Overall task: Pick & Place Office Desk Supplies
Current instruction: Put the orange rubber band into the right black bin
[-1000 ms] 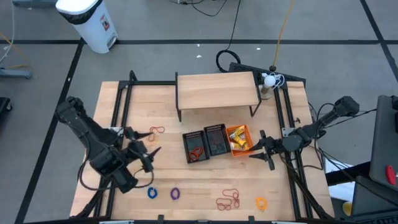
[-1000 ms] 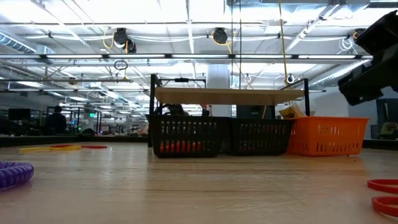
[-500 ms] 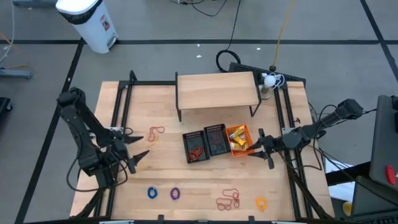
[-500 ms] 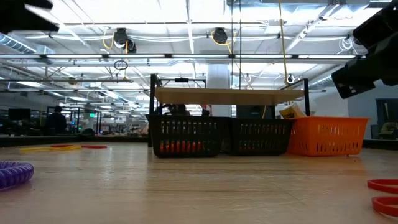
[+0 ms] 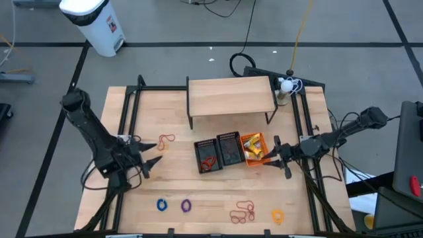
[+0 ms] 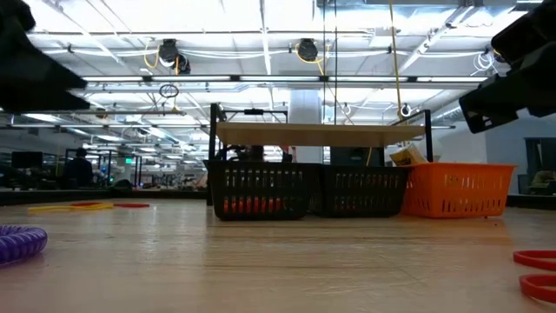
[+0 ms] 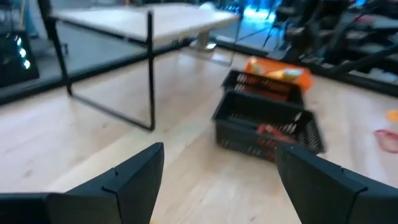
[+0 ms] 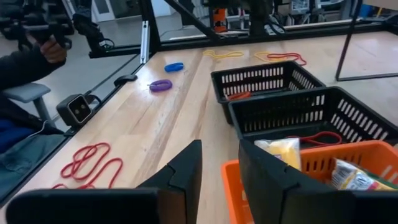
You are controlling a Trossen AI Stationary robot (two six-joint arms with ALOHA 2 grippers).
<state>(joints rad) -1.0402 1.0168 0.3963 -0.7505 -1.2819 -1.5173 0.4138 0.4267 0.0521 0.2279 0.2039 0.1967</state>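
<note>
- Three baskets sit mid-bench in front of a wooden shelf; loose bands and rings lie along the front edge.
- Left tool hovers open near the left edge.
- Right tool, narrowly parted and empty, hangs beside the orange basket.

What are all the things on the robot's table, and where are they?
Baskets: three in a row at mid-table; two black, one orange, in front of the shelf.
Wooden shelf: one, tan, at the back.
Elastic loops: red and tan by the left arm; red in the first black basket; red at the front edge.
Rings: blue, purple, yellow, along the front.
Yellow packets: in the orange basket.
Left end effector: open, empty.
Right end effector: beside the orange basket, empty.
</note>
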